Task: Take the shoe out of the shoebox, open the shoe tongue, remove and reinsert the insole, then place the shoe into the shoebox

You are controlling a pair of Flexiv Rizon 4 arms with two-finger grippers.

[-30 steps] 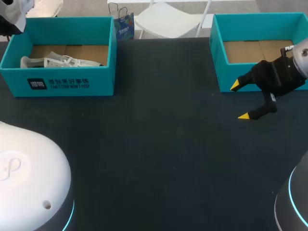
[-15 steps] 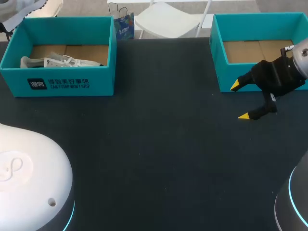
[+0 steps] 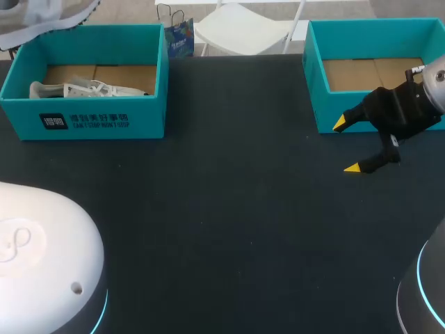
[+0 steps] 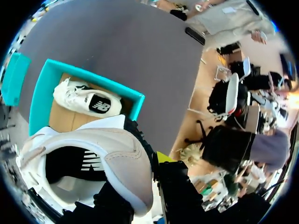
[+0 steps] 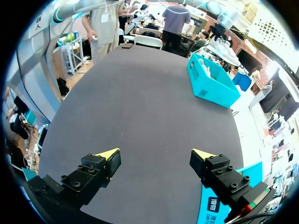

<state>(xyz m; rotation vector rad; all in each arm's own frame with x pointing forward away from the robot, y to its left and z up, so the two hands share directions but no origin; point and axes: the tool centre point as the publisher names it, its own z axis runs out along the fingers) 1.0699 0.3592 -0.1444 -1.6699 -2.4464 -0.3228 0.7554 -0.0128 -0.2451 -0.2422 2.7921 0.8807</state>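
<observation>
— Starting at the far left, what does the left gripper [image 4: 148, 189] have?

— It is clamped on a pale shoe [image 4: 93, 158] with a dark insole inside it. One yellow tip shows just beside the shoe, while the other finger is hidden under it. The shoe is up in the air near the far left corner of the left shoebox [image 3: 90, 122], clear of its walls.

— And inside that box?

— A second shoe [image 3: 83, 89], white, lies on its side on the cardboard floor, towards the box's left end.

— What comes next, moving right?

— The dark table [image 3: 229, 209] runs across the middle, then comes the right gripper [image 3: 345, 146]. Its fingers are spread wide, and in the right wrist view only the table's surface shows between the two yellow tips.

— Where is it in relation to the other box?

— It is just in front of the right shoebox [image 3: 375, 38], at the near left corner. One tip is seen against the front wall and the other is over the table. The box's floor shows plain brown cardboard
</observation>
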